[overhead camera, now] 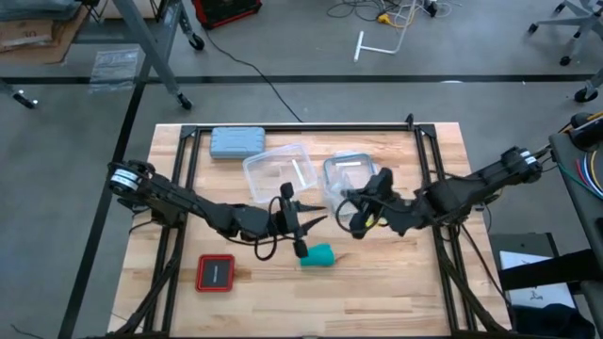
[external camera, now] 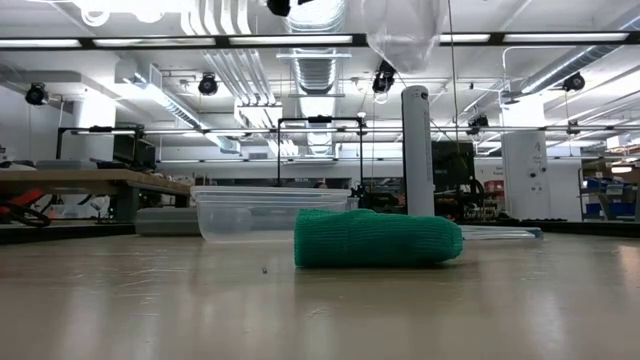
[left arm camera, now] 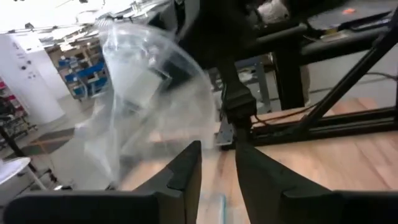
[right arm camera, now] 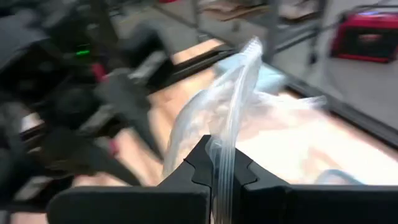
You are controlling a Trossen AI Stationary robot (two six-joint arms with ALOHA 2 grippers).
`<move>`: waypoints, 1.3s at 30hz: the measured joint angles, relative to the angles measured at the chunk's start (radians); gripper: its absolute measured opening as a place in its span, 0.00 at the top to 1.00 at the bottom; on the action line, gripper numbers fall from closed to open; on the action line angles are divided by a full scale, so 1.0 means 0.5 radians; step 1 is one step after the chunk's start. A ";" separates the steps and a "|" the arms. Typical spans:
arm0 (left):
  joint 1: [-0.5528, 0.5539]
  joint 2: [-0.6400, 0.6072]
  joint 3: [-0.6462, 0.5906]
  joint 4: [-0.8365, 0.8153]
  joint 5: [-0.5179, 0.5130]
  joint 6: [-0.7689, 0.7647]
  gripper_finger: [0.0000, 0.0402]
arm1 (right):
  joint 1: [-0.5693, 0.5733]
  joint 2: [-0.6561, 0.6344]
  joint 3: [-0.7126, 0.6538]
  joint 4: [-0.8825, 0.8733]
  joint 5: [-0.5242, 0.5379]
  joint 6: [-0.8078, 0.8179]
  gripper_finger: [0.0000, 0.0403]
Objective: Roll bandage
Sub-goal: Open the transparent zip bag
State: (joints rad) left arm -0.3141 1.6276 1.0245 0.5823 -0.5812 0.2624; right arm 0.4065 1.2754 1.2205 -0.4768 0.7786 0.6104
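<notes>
The teal-green bandage lies on its side on the wooden table, rolled into a short cylinder near the front middle. No gripper touches it. My left gripper hovers just above and behind the roll, open, with nothing between its fingers. My right gripper is right of it, above the table, shut on a clear plastic bag. In the low view the bag hangs high over the roll. My right gripper pinches the clear bag's zip edge between its two fingers, which lie across the strip. The bag is lifted clear of the table and its loose body billows beyond the fingers.
A grey-blue case lies at the far left of the table. Two clear plastic containers stand behind the grippers; one shows in the low view. A red-and-black square object sits near the front left.
</notes>
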 joint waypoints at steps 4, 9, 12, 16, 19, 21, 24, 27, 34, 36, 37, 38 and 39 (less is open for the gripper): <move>0.026 -0.021 0.000 -0.015 -0.003 -0.140 0.80 | 0.004 -0.089 -0.010 -0.042 0.070 0.036 1.00; 0.079 -0.021 0.004 -0.068 -0.010 -0.373 0.72 | -0.011 -0.092 -0.026 -0.028 0.074 0.014 1.00; 0.055 -0.021 0.003 -0.071 -0.015 -0.078 0.62 | -0.025 -0.061 -0.026 -0.026 0.073 0.014 1.00; -0.109 -0.021 0.000 -0.158 -0.004 0.803 0.53 | -0.080 -0.058 -0.029 -0.040 -0.059 0.055 1.00; -0.168 0.002 0.021 -0.050 -0.056 1.180 0.50 | -0.170 -0.060 -0.027 -0.045 -0.243 0.060 1.00; -0.159 0.009 0.051 -0.015 -0.172 1.349 0.50 | -0.263 -0.059 -0.027 -0.051 -0.483 0.064 1.00; -0.138 0.012 0.108 -0.018 -0.162 1.646 0.51 | -0.453 -0.060 -0.027 -0.047 -0.970 0.108 1.00; -0.109 0.013 0.160 -0.066 -0.131 1.854 0.53 | -0.605 -0.031 -0.026 -0.038 -1.361 0.145 1.00; -0.032 0.014 0.361 -0.553 -0.098 1.684 0.54 | -0.780 0.020 -0.023 -0.033 -1.724 0.137 1.00; 0.003 0.014 0.412 -0.716 -0.042 1.518 0.54 | -0.791 0.040 -0.012 0.015 -1.749 0.106 1.00; 0.024 0.014 0.430 -0.781 -0.016 1.445 0.53 | -0.793 0.043 -0.007 0.009 -1.772 0.092 1.00; 0.040 0.014 0.443 -0.826 0.009 1.393 0.53 | -0.792 0.044 0.000 -0.001 -1.785 0.082 1.00; 0.052 0.014 0.449 -0.843 0.027 1.359 0.54 | -0.791 0.048 0.009 0.014 -1.790 0.068 1.00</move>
State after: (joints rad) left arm -0.2882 1.6348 1.2488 0.1608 -0.5675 0.9421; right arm 0.0108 1.2995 1.2250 -0.4700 -0.1163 0.6446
